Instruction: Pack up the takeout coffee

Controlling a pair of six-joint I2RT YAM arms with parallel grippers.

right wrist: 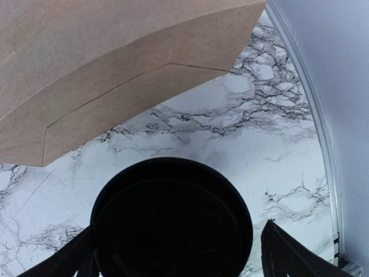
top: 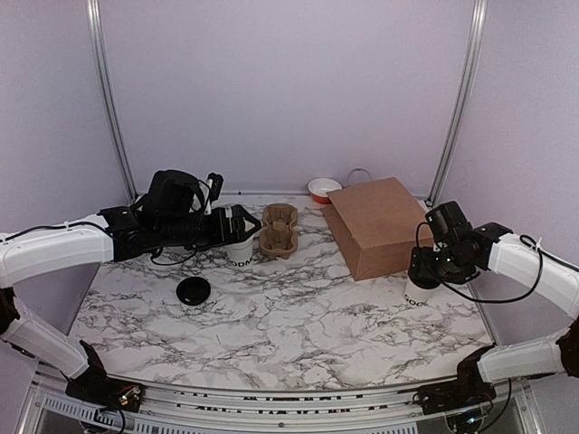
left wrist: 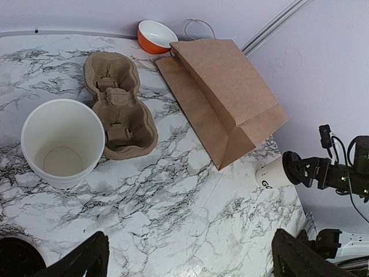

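The takeout coffee (top: pixel 418 294), a small white paper cup with a round black plastic lid (right wrist: pixel 172 216), stands on the marbled table (top: pixel 298 334) just beside the brown paper bag (top: pixel 373 226). The right gripper (right wrist: pixel 176 242) is poised directly over the lid, jaws spread wider than its rim, nothing held. The left gripper (left wrist: pixel 190 251), spread wide and empty, is near an uncovered white cup (left wrist: pixel 62 144). For a sound grasp, the right gripper should be lowered onto the cup wall below the lid and closed gently, so the paper is not crushed.
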